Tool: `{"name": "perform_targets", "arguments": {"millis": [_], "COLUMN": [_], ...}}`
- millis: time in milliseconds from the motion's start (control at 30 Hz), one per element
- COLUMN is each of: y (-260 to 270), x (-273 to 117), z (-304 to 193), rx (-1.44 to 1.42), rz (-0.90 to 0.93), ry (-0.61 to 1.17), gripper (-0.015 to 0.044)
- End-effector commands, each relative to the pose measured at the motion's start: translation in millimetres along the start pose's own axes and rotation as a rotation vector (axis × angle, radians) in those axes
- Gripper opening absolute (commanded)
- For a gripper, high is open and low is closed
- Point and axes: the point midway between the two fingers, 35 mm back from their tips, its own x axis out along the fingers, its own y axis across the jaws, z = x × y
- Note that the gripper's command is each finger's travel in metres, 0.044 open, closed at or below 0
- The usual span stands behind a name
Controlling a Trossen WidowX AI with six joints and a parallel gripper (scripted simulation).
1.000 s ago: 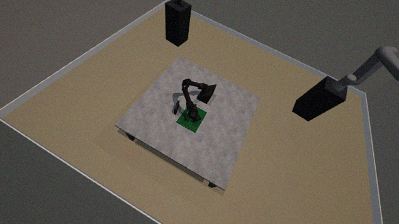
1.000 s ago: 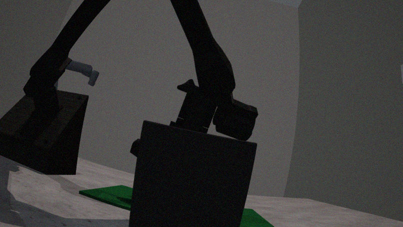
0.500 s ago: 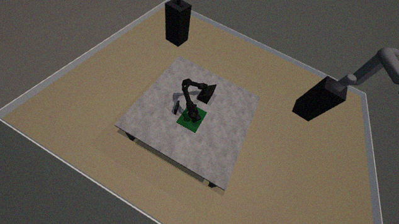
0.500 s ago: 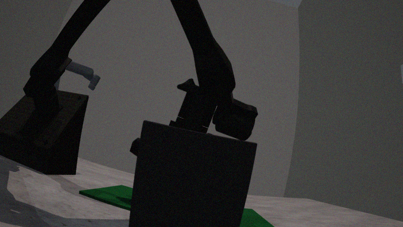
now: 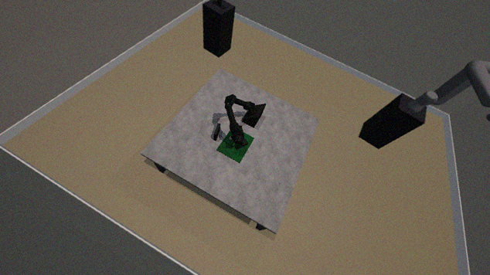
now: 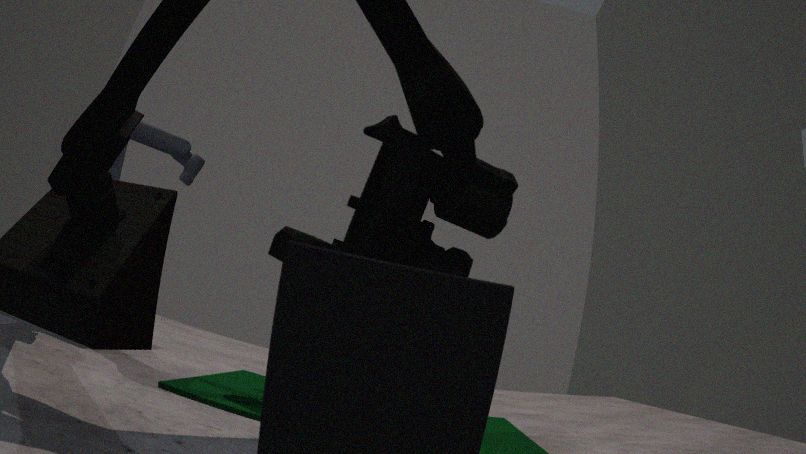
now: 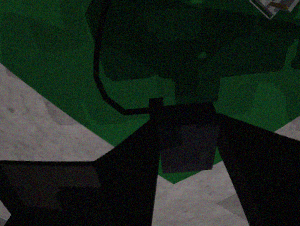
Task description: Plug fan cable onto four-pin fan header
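Plug clamped over green board

The pincer [image 7: 185,124] grips the dark plug [image 7: 190,147], its cable [image 7: 97,60] curving toward eleven o'clock. Only the wrist view shows this; in the exterior view a dark upright block [image 6: 383,360] hides it. From the top, the mottled grey table [image 5: 268,171] [image 6: 637,420] stands on a tan floor [image 5: 96,201], the board [image 5: 241,153] [image 6: 214,386] [image 7: 30,45] near its centre.

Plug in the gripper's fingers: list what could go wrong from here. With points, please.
1. The gripper [image 7: 185,124] is shut on the dark plug [image 7: 190,150], with the green board [image 5: 241,153] [image 6: 217,389] [image 7: 45,45] beyond; I can't make out the header, so the plug might come down misaligned.
2. The black cable [image 7: 96,65] bends sharply near the fingers and could snag or tug the plug askew.
3. Heavy shadow on the board may hide a partly seated plug.
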Motion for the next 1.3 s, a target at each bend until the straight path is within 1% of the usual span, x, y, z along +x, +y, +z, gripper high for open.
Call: {"name": "perform_targets", "arguments": {"millis": [0,267,400,1267], "y": [1.5,-0.8,-1.2,-8.2], "x": [-15.7,-39.7,-41.6,-38.2], "z": [-1.7,-9.5,-10.6,-27.1], "rx": [0.010,0.007,-0.016,-0.899], "rz": [0.011,0.008,0.007,-0.062], "ry": [-0.001,-0.001,-0.005,-0.131], "gripper": [0.0000,0.0000,0.0000,0.0000]}}
